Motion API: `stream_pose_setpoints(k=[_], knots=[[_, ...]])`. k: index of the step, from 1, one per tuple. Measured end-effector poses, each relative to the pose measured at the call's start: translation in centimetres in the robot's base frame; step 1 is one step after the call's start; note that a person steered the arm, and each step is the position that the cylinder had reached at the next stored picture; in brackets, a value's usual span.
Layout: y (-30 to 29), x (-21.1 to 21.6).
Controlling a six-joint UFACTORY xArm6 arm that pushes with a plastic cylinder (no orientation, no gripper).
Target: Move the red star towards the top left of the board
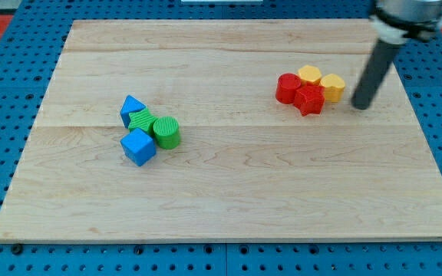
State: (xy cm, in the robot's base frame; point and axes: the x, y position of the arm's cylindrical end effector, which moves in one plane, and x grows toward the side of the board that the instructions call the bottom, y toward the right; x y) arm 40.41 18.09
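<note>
The red star [310, 100] lies at the view's right of the wooden board [229, 192], in a tight cluster. A red round block [287, 87] touches it on its left. Two yellow blocks sit behind it: one [309, 74] at the cluster's top and one [332, 86] at its right. My tip [359, 106] is moving low over the board just right of the cluster, a small gap from the right yellow block and right of the red star. The dark rod rises from it towards the view's top right.
A second cluster lies left of centre: a blue triangle [131, 106], a green ridged block [141, 120], a green cylinder [166, 132] and a blue cube [138, 146]. Blue pegboard surrounds the board.
</note>
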Motion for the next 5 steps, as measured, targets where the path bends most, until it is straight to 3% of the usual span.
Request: stream_pose_setpoints(k=[1,2,4,5], knots=[[-5.0,-1.6],[-13.6,1.6],[-23.0,-6.0],[-26.1,-3.7]])
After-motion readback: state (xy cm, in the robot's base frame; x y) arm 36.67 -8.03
